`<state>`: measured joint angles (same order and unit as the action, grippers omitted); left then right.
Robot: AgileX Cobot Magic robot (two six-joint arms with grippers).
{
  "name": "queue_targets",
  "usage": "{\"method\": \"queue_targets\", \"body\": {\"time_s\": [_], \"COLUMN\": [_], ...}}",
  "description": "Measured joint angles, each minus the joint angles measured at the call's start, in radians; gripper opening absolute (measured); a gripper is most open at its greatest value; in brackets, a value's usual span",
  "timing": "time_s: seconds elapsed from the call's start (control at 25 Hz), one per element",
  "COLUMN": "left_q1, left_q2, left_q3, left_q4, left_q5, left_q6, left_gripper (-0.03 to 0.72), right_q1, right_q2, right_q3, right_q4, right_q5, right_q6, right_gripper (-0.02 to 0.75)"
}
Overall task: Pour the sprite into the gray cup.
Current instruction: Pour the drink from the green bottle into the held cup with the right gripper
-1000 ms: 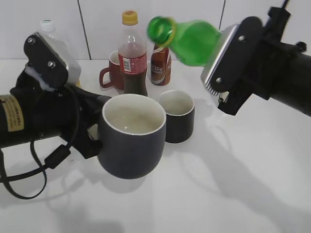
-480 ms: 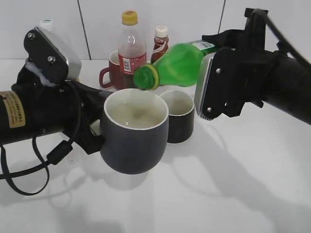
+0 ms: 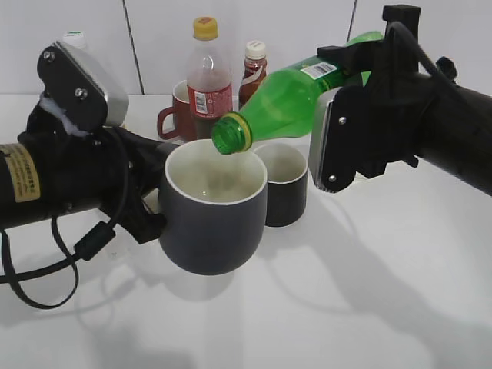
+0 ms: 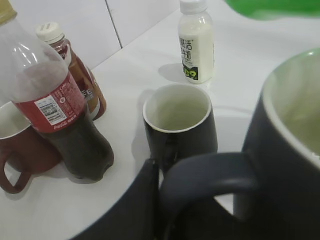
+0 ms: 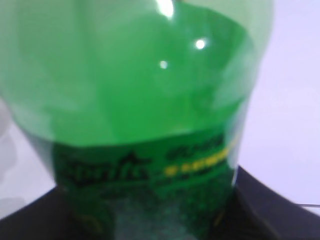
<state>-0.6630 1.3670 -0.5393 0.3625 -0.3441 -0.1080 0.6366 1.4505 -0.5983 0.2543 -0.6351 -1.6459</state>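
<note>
Sprite (image 3: pixel 286 96) sits clamped in my right tool (image 3: pixel 350 115), tilted neck-down, mouth just above the gray cup (image 3: pixel 214 211). My left tool (image 3: pixel 142 204) grips that cup (by its handle), raised off the bench (image 3: pixel 369 292).

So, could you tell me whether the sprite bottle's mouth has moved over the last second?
Yes. The sprite tipped: its mouth dropped from above the cola bottle's shoulder to the gray cup's rim.

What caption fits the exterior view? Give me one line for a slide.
Right gripper tilts the sprite mouth-down over the gray cup held by the left gripper.
</note>
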Motion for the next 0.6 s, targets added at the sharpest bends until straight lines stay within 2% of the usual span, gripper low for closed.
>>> {"method": "queue_targets", "body": {"time_s": [0.6], "left_q1": [0.000], "left_q2": [0.000], "left_q3": [-0.001], "left_q4": [0.000], "left_q5": [0.000], "left_q6": [0.000], "left_gripper": [0.054], "right_q1": [0.000], "right_q2": [0.000], "right_q3": [0.000], "right_q4": [0.009], "right_q5": [-0.006], "right_q6": [-0.007], "right_gripper": [0.395]}}
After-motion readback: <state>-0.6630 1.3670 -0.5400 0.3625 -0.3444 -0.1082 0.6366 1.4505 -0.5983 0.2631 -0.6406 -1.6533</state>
